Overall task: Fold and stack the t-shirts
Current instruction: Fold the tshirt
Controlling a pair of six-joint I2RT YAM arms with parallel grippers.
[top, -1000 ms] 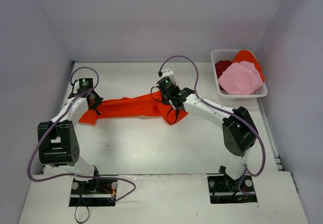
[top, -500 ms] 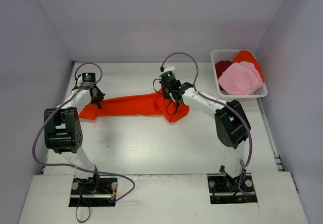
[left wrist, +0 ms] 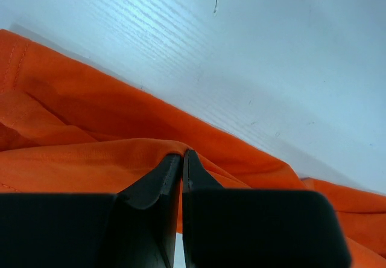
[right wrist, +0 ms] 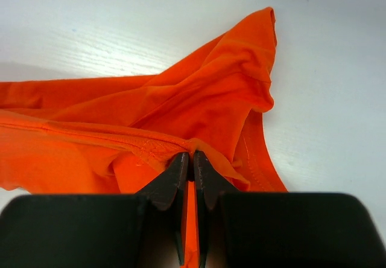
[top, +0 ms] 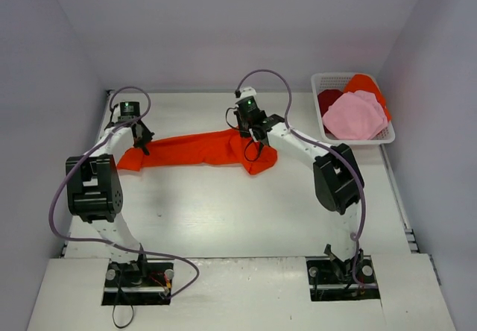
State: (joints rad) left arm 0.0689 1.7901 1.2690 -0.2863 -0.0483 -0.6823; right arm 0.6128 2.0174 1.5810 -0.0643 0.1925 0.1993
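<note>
Orange-red t-shirt [top: 195,148] stretched between both tools, left gripper [left wrist: 182,155] and right gripper [right wrist: 192,157] each clenched on 1 edge fold. Judgement: pull apart evenly, 2 ends level, so cloth flattens before folding.

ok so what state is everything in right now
orange-red t-shirt: unfolded, stretched between both end effectors
left end effector: shut on its left end
right end effector: shut on its right end
pink t-shirt: crumpled, topmost in basket
dark red t-shirt: crumpled, in basket
orange t-shirt: crumpled, in basket
</note>
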